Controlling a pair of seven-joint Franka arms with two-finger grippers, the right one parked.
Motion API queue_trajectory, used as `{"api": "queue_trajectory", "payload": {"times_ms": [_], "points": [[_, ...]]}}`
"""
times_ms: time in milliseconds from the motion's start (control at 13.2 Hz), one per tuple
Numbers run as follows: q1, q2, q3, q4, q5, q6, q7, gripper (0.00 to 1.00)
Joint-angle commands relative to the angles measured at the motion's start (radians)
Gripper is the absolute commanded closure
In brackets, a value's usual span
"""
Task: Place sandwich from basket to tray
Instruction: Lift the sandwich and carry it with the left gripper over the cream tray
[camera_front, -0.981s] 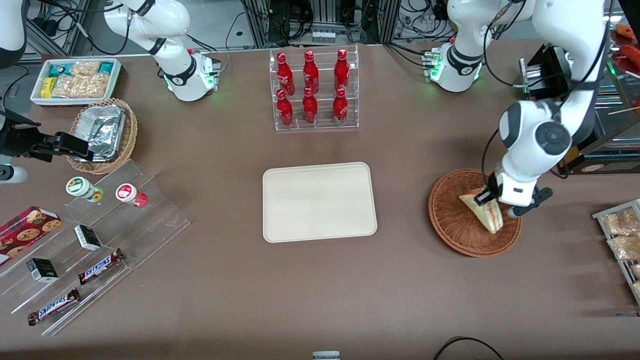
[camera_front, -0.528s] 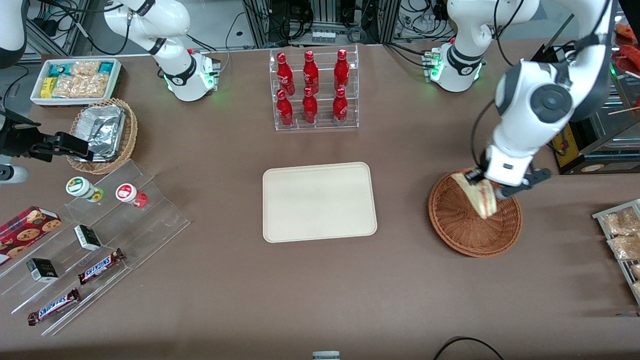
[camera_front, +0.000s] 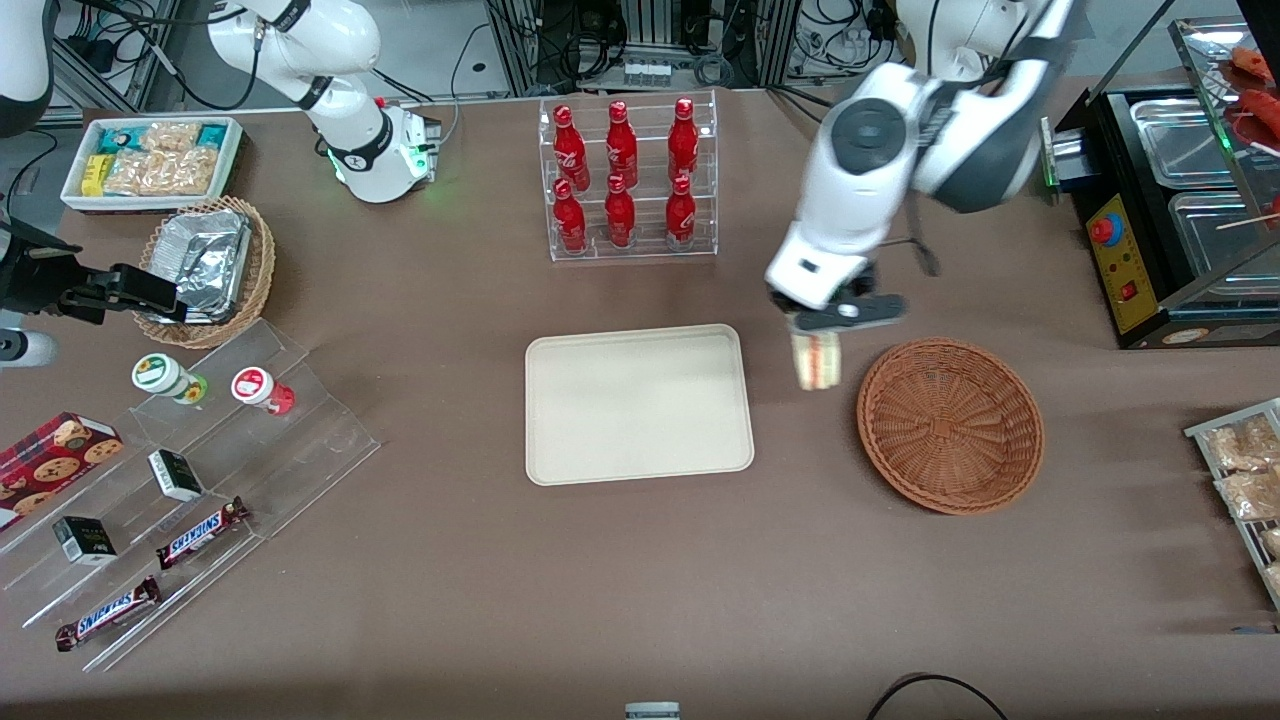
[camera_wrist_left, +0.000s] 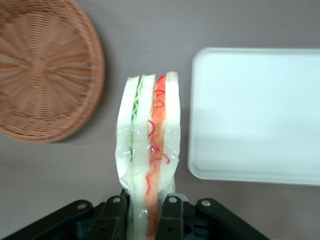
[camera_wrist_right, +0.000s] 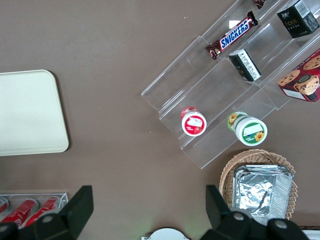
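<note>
Holding the sandwich (camera_wrist_left: 148, 165): my gripper (camera_front: 818, 322) is clamped on its end, so it hangs in air between the basket (camera_front: 950, 425) and the tray (camera_front: 638, 403). Half a second ago it hung over the basket, now empty. Surface: brown table (camera_front: 600, 580); bottle rack (camera_front: 628, 180) farther from the front camera.

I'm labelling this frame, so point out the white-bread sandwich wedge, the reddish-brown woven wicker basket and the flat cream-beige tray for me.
white-bread sandwich wedge (camera_wrist_left: 148, 150): left wrist view, on its wrapped filling edge, held by the gripper (camera_wrist_left: 145, 212).
reddish-brown woven wicker basket (camera_front: 950, 425): front view, on its woven floor.
flat cream-beige tray (camera_front: 637, 405): front view, on its bare middle.
</note>
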Motion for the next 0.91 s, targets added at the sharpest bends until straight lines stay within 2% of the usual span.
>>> {"api": "queue_trajectory", "payload": {"times_ms": [0, 453, 830], "points": [[-0.088, 0.16, 0.014, 0.17, -0.007, -0.015, -0.071, 1.0], [-0.225, 0.515, 0.014, 0.474, -0.001, 0.001, -0.202, 1.0], [-0.251, 0.616, 0.014, 0.496, 0.005, 0.159, -0.216, 1.0]]}}
